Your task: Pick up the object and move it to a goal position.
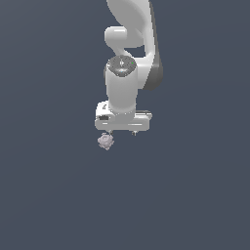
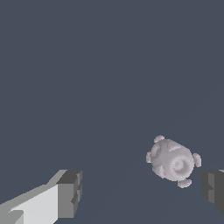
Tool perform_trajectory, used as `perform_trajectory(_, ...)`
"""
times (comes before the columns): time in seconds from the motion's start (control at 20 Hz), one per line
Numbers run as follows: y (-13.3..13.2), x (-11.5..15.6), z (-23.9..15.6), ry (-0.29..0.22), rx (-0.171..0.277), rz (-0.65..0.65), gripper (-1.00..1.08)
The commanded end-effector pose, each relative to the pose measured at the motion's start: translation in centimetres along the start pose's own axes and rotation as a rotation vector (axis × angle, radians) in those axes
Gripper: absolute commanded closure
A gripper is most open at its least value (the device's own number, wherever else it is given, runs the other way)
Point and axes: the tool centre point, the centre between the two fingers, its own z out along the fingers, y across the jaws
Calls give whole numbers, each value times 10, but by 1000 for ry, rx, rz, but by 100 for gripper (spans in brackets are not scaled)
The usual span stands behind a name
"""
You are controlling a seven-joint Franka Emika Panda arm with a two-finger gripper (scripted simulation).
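Two fingers, spread wide, nothing held: your gripper (image 1: pixel 122 132) hangs over the object (image 1: pixel 105 141) with jaws open. In the wrist view one fingertip (image 2: pixel 70 194) stands well apart from the pale pinkish-grey knobbly ball (image 2: pixel 173 162), and the other fingertip (image 2: pixel 213 189) sits just beside it, not touching. The ball lies between them, off-centre toward that second finger. In the exterior view it sits under the hand's edge toward the exterior view's left. You've got flat dark floor (image 1: pixel 49 195) on every side, open room all round, no edges in view.
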Motion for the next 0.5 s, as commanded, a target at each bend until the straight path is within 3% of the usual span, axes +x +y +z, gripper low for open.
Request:
perform_trajectory(0.0, 0, 0, 0, 0, 0, 0, -92)
perform_trajectory(0.45, 2, 6, -15, 35, -19, -54, -92)
